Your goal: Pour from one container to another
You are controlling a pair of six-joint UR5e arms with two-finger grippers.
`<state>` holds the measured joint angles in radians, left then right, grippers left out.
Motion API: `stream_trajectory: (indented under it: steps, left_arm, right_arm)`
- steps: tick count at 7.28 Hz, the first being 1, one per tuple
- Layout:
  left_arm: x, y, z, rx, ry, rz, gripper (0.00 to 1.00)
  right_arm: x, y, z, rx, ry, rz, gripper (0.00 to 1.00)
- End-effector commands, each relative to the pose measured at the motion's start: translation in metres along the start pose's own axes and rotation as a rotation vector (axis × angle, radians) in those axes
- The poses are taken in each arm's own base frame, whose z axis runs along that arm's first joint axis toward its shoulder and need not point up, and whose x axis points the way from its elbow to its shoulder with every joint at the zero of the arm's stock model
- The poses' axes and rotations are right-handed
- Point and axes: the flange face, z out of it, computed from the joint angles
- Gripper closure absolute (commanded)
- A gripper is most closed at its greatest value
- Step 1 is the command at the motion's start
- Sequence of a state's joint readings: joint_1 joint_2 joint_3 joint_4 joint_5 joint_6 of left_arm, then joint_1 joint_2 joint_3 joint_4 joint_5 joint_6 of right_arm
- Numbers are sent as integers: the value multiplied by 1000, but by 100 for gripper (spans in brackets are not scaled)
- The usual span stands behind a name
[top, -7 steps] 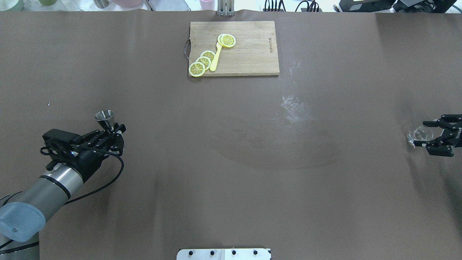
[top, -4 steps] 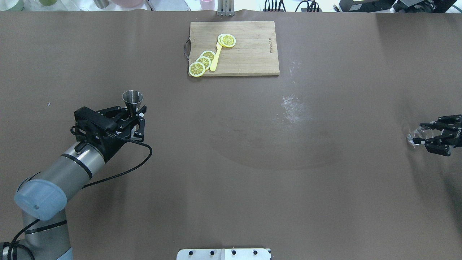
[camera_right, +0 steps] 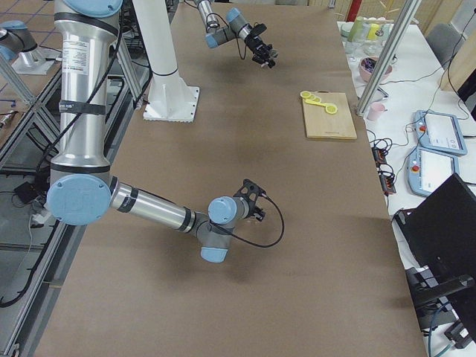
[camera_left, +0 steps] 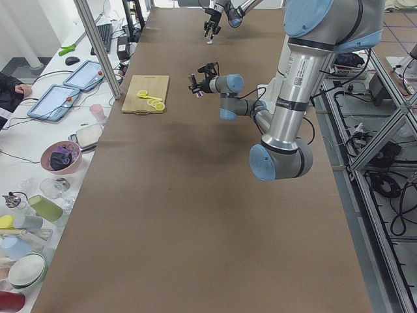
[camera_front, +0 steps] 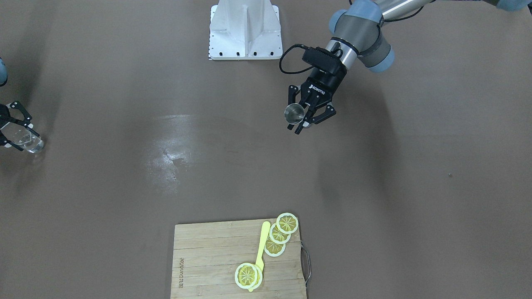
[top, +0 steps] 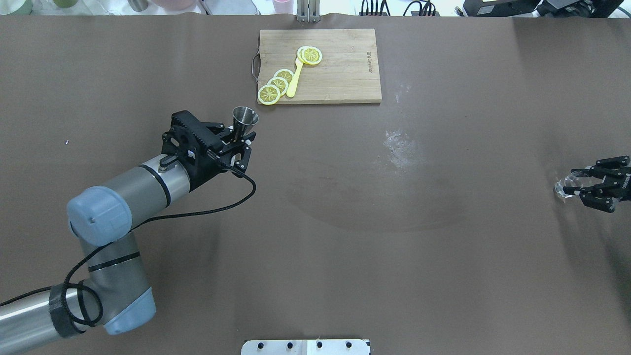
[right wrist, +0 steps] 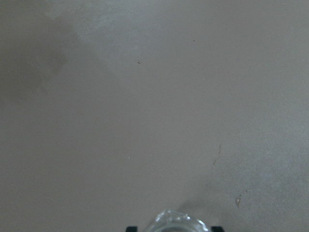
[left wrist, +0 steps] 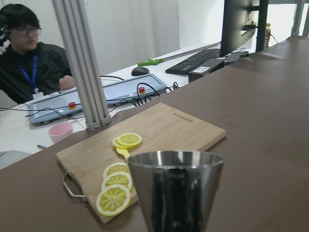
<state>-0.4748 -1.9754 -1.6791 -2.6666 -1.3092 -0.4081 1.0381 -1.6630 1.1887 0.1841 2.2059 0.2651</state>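
Note:
My left gripper (top: pixel 240 141) is shut on the waist of the small grey metal jigger (top: pixel 245 118), which it holds upright above the table, just left of the cutting board's near corner. The jigger (camera_front: pixel 294 113) also shows in the front view, and its upper cone (left wrist: pixel 176 193) fills the bottom of the left wrist view. At the table's far right, my right gripper (top: pixel 572 183) is shut on the small clear glass cup (top: pixel 566 187). The cup (camera_front: pixel 28 142) shows at the front view's left edge, and its rim (right wrist: pixel 178 223) at the bottom of the right wrist view.
A wooden cutting board (top: pixel 340 74) lies at the back centre, with several lemon slices (top: pixel 276 86) and a yellow utensil (top: pixel 295 79) on it. A pale dried smear (top: pixel 402 147) marks the brown cloth right of centre. A person sits beyond the far edge (left wrist: pixel 29 58).
My left arm has carried the jigger to the right and away, toward the cutting board. The right gripper's fingers have narrowed around the glass cup.

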Motion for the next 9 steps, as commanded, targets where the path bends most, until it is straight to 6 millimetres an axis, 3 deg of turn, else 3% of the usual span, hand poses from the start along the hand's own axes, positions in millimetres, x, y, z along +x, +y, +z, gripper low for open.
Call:
stream_trajectory:
  steps: [1, 3, 5, 7, 8, 9]
  left_arm:
    - [0, -25, 47, -41, 109, 115, 100]
    - [5, -38, 80, -87, 228, 213, 100]
    - [16, -47, 98, -118, 337, 254, 100]
    - [33, -64, 121, -118, 408, 280, 100]
    - [38, -65, 136, -96, 435, 296, 100]
    - [40, -61, 143, -61, 448, 299, 100]
  right_arm:
    - [-4, -10, -9, 21, -7, -10, 100]
    - [-17, -22, 3, -26, -124, -6, 100]
    - [-21, -60, 24, -16, -192, -37, 100]
    - [-27, -123, 65, -47, -220, -32, 100]
    - [-35, -169, 81, -59, -226, -30, 100]
    - [-44, -195, 91, -85, -232, -51, 100]
